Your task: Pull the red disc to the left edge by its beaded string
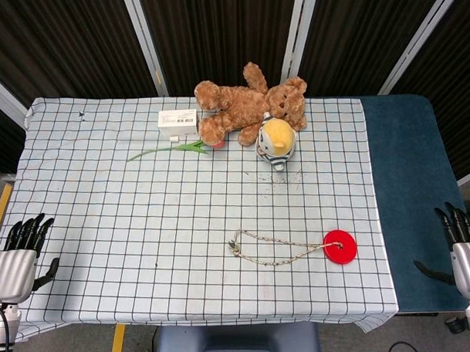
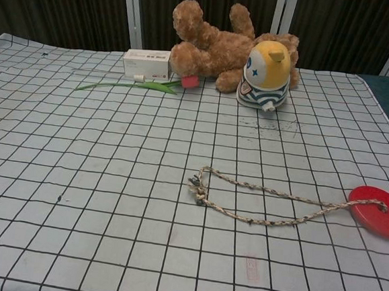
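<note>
Red disc [image 1: 340, 246] near right robot hand [image 1: 463, 245]

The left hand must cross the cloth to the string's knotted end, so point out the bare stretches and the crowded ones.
Bare checked cloth runs from the left hand rightward to the knotted end of the string, bordered at the back by the green stem. Crowded: the back middle, with the white box, teddy bear and yellow toy, and front right, where the string's loop meets the red disc.
</note>
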You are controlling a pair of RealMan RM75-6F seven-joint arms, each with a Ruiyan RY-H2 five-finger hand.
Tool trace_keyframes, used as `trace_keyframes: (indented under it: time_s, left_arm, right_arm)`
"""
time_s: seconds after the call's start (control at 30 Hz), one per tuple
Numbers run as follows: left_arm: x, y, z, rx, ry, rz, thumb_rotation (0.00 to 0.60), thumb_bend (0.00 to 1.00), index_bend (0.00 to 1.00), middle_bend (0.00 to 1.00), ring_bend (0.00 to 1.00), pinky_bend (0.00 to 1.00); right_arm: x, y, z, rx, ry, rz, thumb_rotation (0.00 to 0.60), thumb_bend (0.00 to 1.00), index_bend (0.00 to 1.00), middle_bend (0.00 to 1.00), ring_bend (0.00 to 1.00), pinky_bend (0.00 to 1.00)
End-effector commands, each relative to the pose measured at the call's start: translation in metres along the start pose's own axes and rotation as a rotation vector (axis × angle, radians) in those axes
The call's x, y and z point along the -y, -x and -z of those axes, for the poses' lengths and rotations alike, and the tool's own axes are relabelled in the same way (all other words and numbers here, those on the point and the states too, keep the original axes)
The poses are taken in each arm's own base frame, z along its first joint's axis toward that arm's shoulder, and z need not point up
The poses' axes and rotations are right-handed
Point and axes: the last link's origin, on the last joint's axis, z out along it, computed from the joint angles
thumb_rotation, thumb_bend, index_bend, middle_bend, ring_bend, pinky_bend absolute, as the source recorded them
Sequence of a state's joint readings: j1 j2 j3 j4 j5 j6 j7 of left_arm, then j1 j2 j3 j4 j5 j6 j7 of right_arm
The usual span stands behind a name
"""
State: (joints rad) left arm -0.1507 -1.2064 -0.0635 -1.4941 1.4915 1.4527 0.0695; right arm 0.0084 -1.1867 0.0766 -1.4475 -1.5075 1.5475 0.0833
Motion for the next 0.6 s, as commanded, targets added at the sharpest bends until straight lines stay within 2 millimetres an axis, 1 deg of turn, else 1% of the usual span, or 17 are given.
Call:
trace_keyframes:
  time_s: [0.03,0.17,0.3,0.47,0.57,0.6]
  left_arm:
    - [0.000,0.000,0.000,-0.006,0.001,0.002,0.600,0.43,0.00,0.00,0.00,0.00]
    - [-0.007,-0.002,-0.001,-0.022,0.032,0.010,0.600,0.43,0.00,0.00,0.00,0.00]
    - [-0.029,-0.002,-0.011,-0.004,0.142,-0.003,0.600,0.43,0.00,0.00,0.00,0.00]
    - [-0.077,0.004,-0.031,0.069,0.332,-0.033,0.600,0.43,0.00,0.00,0.00,0.01]
    - [-0.118,0.011,-0.043,0.103,0.487,-0.086,0.600,0.43,0.00,0.00,0.00,0.01]
    - [-0.127,0.012,-0.045,0.109,0.512,-0.097,0.600,0.44,0.00,0.00,0.00,0.01]
  right_arm:
    - [0.001,0.000,-0.001,0.002,-0.004,0.003,0.600,0.03,0.00,0.00,0.00,0.00]
    - [0.002,-0.002,-0.002,-0.003,-0.005,0.003,0.600,0.03,0.00,0.00,0.00,0.00]
    - [0.002,-0.005,-0.003,-0.012,0.001,-0.003,0.600,0.03,0.00,0.00,0.00,0.00]
    - [0.001,-0.011,-0.004,-0.028,0.014,-0.006,0.600,0.03,0.00,0.00,0.00,0.00]
    - [-0.001,-0.015,-0.005,-0.038,0.018,-0.001,0.600,0.03,0.00,0.00,0.00,0.00]
    - [-0.001,-0.016,-0.005,-0.039,0.019,-0.001,0.600,0.03,0.00,0.00,0.00,0.00]
